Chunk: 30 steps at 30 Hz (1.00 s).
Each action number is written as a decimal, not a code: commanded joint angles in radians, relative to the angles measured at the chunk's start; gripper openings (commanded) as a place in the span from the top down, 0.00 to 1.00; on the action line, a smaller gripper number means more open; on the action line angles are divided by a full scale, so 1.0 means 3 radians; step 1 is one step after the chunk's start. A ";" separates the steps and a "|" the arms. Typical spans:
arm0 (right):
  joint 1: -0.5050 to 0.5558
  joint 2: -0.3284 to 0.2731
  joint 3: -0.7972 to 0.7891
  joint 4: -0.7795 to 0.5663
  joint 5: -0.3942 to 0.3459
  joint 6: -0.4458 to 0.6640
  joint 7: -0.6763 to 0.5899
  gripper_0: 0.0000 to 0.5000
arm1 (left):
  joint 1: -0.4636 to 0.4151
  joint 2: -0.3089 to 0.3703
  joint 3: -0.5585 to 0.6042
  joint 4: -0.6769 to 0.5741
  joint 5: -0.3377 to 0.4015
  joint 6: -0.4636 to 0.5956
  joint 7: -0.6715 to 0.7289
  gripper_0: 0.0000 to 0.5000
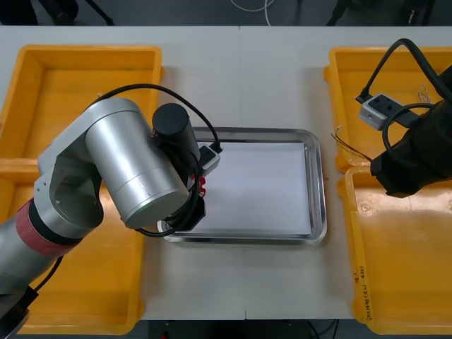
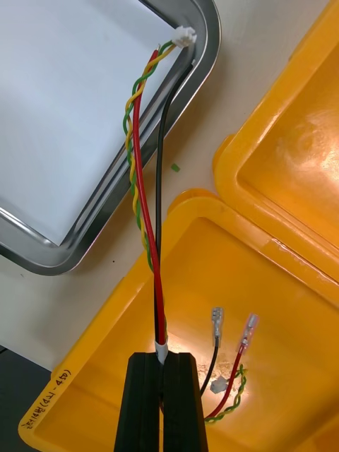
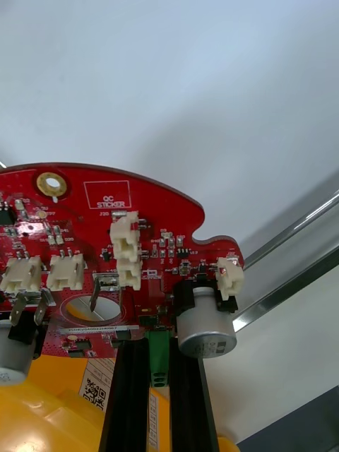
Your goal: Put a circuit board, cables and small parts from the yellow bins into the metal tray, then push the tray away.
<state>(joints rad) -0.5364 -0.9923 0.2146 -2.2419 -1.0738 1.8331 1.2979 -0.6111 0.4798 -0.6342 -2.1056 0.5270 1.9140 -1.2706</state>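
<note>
At the left edge of the metal tray (image 1: pixel 319 183), the left pincer (image 3: pixel 159 346) pinches a round red circuit board (image 3: pixel 85 212), held over the tray's white inside. Right of the tray, over a yellow bin (image 2: pixel 240 282), the right pincer (image 2: pixel 164 359) is clamped on a cable bundle (image 2: pixel 139 162) of red, black and twisted yellow-green strands. The bundle's white plug reaches the tray's corner rim.

My front camera looks steeply down from above onto the light table (image 1: pixel 240 70). The right wrist camera rides close behind the right gripper (image 2: pixel 164 359), facing along its pinched red, black and yellow-green cables (image 2: pixel 145 212) to the shiny rectangular metal tray (image 2: pixel 208 32) ahead. The left wrist camera sits tight behind the left gripper (image 3: pixel 159 357) and its clamped round red circuit board (image 3: pixel 141 205). All three share the tray.
</note>
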 commanded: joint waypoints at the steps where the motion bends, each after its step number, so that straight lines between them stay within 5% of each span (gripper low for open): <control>1: -0.0114 -0.0159 0.0026 -0.0089 0.0020 -0.0036 0.0092 1.00 | -0.0198 -0.0040 -0.0187 0.0075 0.0028 0.0019 0.0191 1.00; 30: -0.0114 -0.0154 0.0036 -0.0089 0.0041 -0.0066 0.0092 1.00 | -0.0371 -0.0050 -0.0647 0.0591 0.0054 -0.0147 0.0569 1.00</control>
<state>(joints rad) -0.5364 -0.9944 0.2149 -2.2425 -1.0722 1.8219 1.2979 -0.6790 0.4798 -0.8171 -1.9298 0.5343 1.8911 -1.2028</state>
